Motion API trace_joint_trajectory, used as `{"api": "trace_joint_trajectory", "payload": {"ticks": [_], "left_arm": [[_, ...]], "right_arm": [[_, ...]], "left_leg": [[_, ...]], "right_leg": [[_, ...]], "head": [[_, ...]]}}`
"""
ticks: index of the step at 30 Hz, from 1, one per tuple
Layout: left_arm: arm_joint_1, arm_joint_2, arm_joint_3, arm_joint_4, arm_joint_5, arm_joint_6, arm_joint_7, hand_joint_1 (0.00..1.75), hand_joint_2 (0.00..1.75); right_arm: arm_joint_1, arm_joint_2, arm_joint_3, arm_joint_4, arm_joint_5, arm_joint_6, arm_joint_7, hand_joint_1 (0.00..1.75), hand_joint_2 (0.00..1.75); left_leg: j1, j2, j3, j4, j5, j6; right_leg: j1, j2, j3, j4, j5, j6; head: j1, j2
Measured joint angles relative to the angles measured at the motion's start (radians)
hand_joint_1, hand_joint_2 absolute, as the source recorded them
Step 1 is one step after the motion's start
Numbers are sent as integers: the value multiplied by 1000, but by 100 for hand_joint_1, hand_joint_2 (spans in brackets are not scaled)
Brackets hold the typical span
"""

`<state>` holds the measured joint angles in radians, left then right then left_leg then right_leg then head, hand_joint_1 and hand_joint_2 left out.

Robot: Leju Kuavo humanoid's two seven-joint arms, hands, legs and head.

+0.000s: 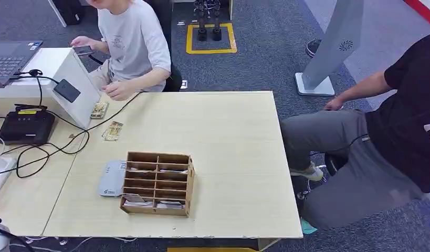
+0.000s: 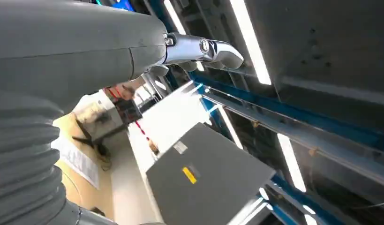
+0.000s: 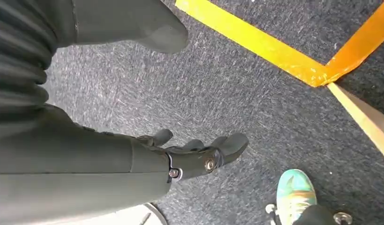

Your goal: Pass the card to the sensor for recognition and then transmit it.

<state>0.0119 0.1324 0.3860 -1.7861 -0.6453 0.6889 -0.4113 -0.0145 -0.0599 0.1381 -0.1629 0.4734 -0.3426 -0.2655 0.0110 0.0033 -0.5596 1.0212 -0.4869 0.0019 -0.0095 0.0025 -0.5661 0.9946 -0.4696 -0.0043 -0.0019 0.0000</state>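
Head view shows the card (image 1: 112, 130) lying flat on the surface (image 1: 228, 157), just beside the sensor (image 1: 67, 90) on its slanted stand, probably staged for pickup. Right hand (image 3: 199, 154) hangs over the floor, fingers (image 3: 229, 143) loosely spread, empty. Left hand (image 2: 199, 49) grasps nothing visible.

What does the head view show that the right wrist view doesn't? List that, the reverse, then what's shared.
Head view: the table, the wooden organizer, a card, the black sensor and two people. Right wrist view: the right robot hand, holding nothing, fingers apart, above the floor. Shared: grey carpet and yellow floor tape.
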Motion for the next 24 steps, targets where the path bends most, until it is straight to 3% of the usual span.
{"api": "trace_joint_trajectory", "payload": {"ticks": [3, 4, 5, 8, 10, 12, 14, 17, 21, 24], "left_arm": [[-4, 5, 37, 51, -60, -5, 24, 0, 175], [-2, 14, 43, 71, -41, -36, 14, 0, 175], [4, 23, 43, 86, -3, -92, -10, 0, 175], [58, 45, 19, 97, 143, -388, -150, 0, 175], [109, 59, -24, 80, 113, -499, -186, 0, 175], [153, 93, -83, 45, 70, -563, -184, 0, 175], [172, 148, -135, 10, 6, -621, -151, 0, 175], [157, 271, -210, -22, -51, -696, -97, 0, 175], [92, 408, -285, -40, -42, -765, -63, 0, 175], [29, 485, -336, -46, -13, -825, -57, 0, 175]], "right_arm": [[-1, 0, 0, 0, 2, 0, 0, 0, 175], [-1, 0, 0, 0, 3, 0, -2, 0, 175], [-1, 0, 0, 0, 3, 0, -5, 0, 175], [-2, -3, -1, 0, 4, 1, -8, 0, 175], [-1, -8, -1, 0, 4, 5, -9, 0, 175], [-1, -14, -2, 0, 6, 8, -11, 0, 175], [-2, -20, -4, 0, 12, 11, -17, 0, 175], [-9, -26, -6, 0, 16, 15, -18, 0, 175], [-17, -31, -6, -3, 18, 20, -18, 0, 175], [-19, -31, -7, -4, 23, 24, -18, 0, 175]], "left_leg": [[0, 0, 0, 0, 0, 0], [0, 0, 0, 0, 0, 0], [0, 0, 0, 0, 0, 0], [0, 0, 1, 0, 0, 0], [0, 1, 0, 0, 0, 0], [0, 1, 0, 0, 0, 0], [0, 0, 0, 0, 0, 0], [0, 0, 0, 0, 0, 0], [1, 0, 0, 0, 2, -3], [2, 0, 0, 0, 3, -3]], "right_leg": [[0, 0, 0, 0, 0, 0], [0, 0, 0, 0, 0, 0], [0, 0, 0, 0, 0, 0], [0, 1, 0, 0, 0, 0], [0, 1, -1, 0, 0, 0], [0, 1, -1, 0, 0, 0], [0, 0, -1, 0, 0, 0], [0, -1, -1, 0, 0, 0], [1, -1, -1, 1, 2, -2], [3, -1, -2, 1, 2, -3]], "head": [[0, 0], [0, 0], [0, 0], [0, 0], [0, 0], [0, 0], [1, 0], [0, 0], [0, 0], [0, 0]]}}
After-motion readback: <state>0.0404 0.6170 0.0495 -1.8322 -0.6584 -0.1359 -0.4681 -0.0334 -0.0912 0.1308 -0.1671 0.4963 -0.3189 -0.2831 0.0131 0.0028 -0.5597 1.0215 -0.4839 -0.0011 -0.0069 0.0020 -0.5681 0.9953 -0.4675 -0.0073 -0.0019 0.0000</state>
